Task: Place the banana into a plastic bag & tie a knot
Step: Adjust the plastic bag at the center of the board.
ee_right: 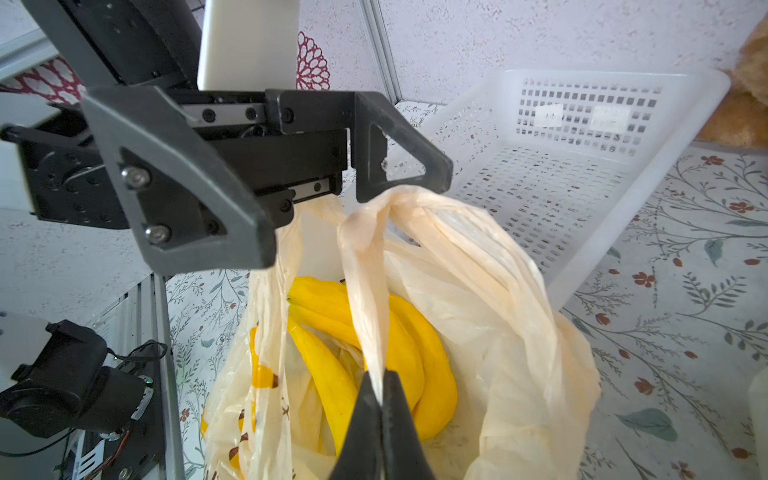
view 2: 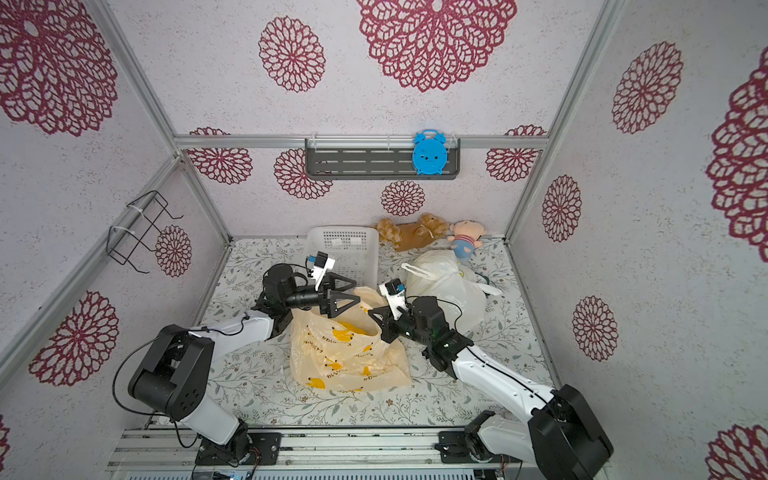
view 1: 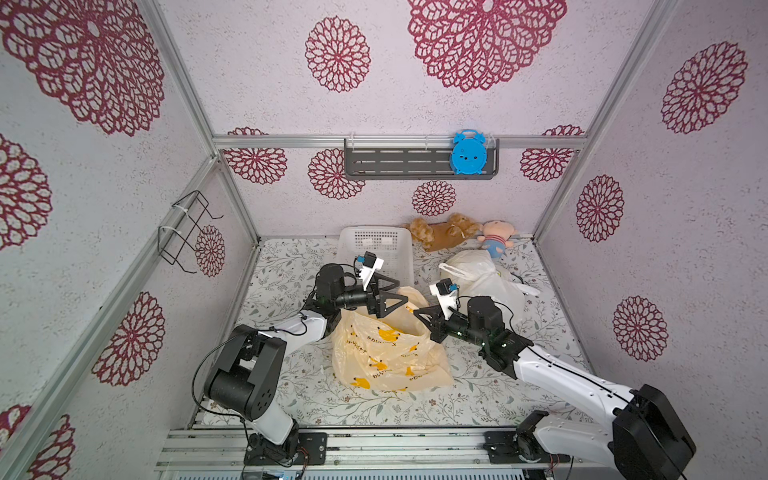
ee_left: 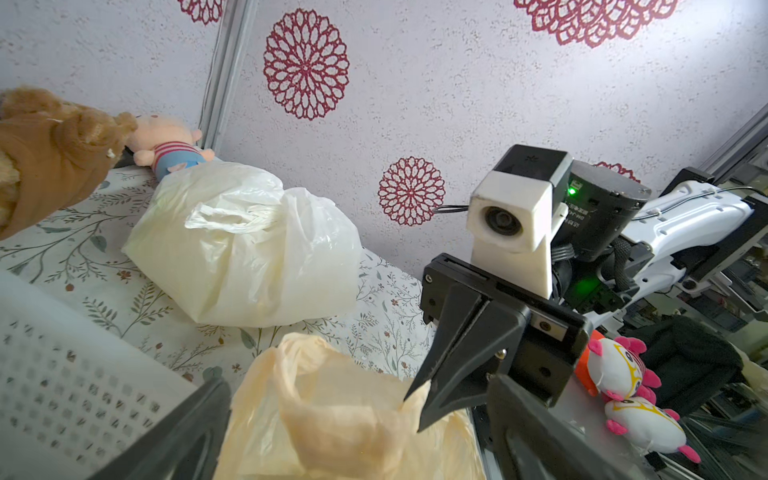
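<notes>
Floral worktop [view 1: 478, 399]; banana-print plastic bag [view 1: 386, 357] slumped mid-worktop, mouth open, banana bunch [ee_right: 328, 374] lying inside; right hand [ee_right: 382, 386] pinched together on one twisted handle [ee_right: 365, 291], left hand [view 1: 402, 293] spread apart around the other handle loop [ee_right: 415, 203], gripping nothing. Risk, by my judgement: thin film slips from the right pinch or tears under a hard pull, or the left closes on air, so no knot. White basket [view 1: 353, 241] sits just behind the left hand, crowding it; full white bag [view 1: 482, 274], teddy bear [view 1: 440, 232] and doll [view 1: 496, 241] lie apart.
</notes>
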### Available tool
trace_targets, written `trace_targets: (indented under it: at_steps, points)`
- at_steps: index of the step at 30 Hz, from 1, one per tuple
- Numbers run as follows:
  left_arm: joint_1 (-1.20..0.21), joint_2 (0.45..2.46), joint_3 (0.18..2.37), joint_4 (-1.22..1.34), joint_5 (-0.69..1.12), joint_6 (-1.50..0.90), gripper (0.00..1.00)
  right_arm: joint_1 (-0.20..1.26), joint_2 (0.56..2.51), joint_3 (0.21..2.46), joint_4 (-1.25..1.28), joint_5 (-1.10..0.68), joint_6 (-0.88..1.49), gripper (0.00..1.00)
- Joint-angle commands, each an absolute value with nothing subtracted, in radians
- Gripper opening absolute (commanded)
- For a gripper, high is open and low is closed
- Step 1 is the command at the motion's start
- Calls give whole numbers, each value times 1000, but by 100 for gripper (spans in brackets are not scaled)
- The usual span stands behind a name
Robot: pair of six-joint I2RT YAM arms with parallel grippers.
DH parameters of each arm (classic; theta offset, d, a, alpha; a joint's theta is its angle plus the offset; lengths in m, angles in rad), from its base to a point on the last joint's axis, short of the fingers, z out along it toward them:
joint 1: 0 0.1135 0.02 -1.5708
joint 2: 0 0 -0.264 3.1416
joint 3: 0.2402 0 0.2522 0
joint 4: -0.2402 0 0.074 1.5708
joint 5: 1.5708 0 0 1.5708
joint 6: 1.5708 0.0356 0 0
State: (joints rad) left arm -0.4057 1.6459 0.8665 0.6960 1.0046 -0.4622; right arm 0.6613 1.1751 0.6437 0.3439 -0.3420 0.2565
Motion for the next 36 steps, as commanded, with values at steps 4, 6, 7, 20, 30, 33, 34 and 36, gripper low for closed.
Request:
trace_targets:
  at_steps: [4,6,7,20,30,33,34,36]
  points:
    - [-428,1674,892,716,989,-462,91,650,1159,643,383,-364,271,0]
    - [-433,1672,902,683,992,-455,82,649,1160,644,382,-365,271,0]
    - [-436,1671,903,662,991,-447,79,649,1160,644,384,-365,271,0]
    - [-454,1609,855,634,946,-438,45,640,1164,643,382,-364,274,0]
    - [-507,1478,912,276,714,-270,0,636,1182,672,349,-389,272,12]
    - [-523,1457,958,137,633,-214,0,633,1156,707,290,-398,244,34]
    - [-527,1452,973,95,617,-196,0,632,1143,720,264,-392,231,41]
    - [-530,1444,996,39,595,-169,0,625,1122,745,215,-367,201,51]
